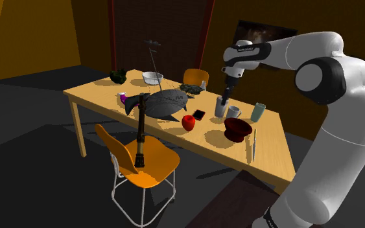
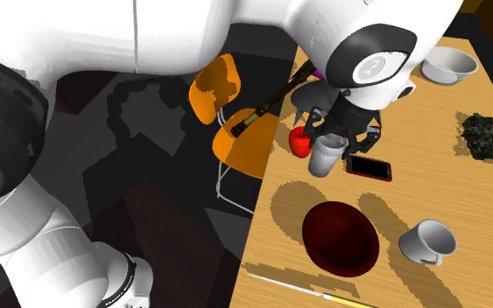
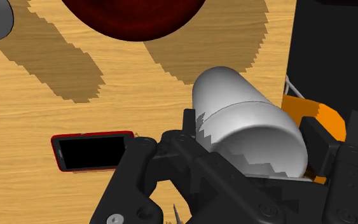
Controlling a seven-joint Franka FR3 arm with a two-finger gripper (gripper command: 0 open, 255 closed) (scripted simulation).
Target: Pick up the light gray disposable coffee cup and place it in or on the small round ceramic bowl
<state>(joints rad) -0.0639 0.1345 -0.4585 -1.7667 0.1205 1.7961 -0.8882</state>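
At the table's edge, my black gripper (image 3: 254, 125) sits over the light grey coffee cup (image 3: 231, 95). As far as the wrist view shows, the jaws are closed against its two sides just below the rim. The cup is held upright above the wooden table (image 3: 37, 127). Its long axis runs straight on from my fingers (image 3: 171, 149), rim nearest me and base farthest, so it sits squarely between the jaws and not off to either side. The dark red bowl (image 3: 133, 16), which I take to be the one meant, lies near but apart from the cup, out past the open side of the jaws and not behind either finger. A red-edged phone (image 3: 95, 151) lies flat just outside one finger. I judge the next move to be a short carry across to the bowl, high enough to clear its rim.
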